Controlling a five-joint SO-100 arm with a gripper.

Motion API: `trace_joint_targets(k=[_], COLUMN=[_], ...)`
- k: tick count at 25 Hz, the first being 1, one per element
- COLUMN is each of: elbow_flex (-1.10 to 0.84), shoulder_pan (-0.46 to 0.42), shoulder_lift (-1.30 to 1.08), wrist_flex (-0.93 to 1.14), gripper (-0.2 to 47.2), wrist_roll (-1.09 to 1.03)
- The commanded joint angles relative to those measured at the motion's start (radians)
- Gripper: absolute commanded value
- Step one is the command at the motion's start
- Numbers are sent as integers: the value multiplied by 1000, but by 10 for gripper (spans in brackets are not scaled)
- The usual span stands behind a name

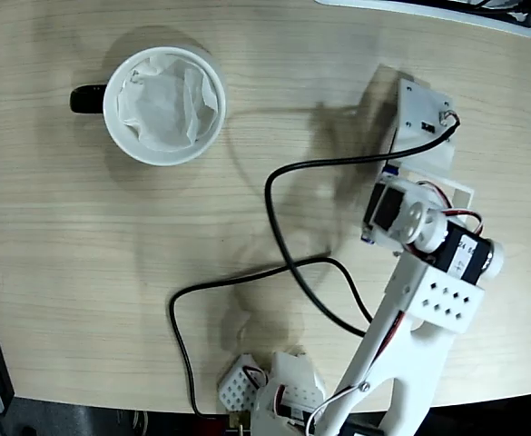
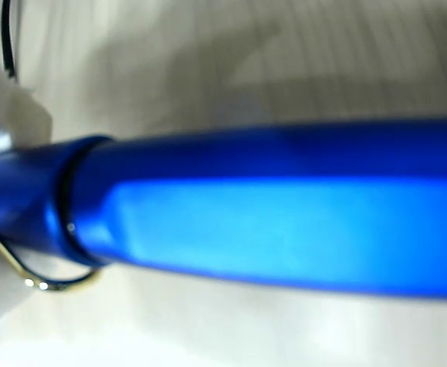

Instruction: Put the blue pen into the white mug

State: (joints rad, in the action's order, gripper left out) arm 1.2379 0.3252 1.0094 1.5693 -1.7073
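Here, in the wrist view, the blue pen [image 2: 284,229] is seen blurred and glossy, filling the frame crosswise, its metal clip [image 2: 40,279] at lower left. The gripper's fingers show only blurred at the left edge, so its grip cannot be told. Only the fixed view shows the white mug [image 1: 163,105], paper-lined, black-handled, far upper left on the wooden table [image 1: 83,272].

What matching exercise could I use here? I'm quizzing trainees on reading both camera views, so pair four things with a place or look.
Things:
1. blue pen
2. white mug
3. black cable
4. mug handle

Descriptions:
A. loops across the table's middle, fixed view
B. fills the wrist view, blurred and very close
C. black, pointing to the picture's left, fixed view
D. upper left of the fixed view, lined with crumpled white paper

Pairs: 1-B, 2-D, 3-A, 4-C
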Motion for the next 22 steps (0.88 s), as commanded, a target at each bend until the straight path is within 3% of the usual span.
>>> trace_joint_targets(k=[1, 11, 22], elbow_flex=[38, 285, 305], shoulder_pan=[-29, -184, -526], shoulder_lift=[143, 383, 572], wrist_flex=[61, 115, 44], gripper=[0, 0, 0], wrist_roll=[40, 245, 930])
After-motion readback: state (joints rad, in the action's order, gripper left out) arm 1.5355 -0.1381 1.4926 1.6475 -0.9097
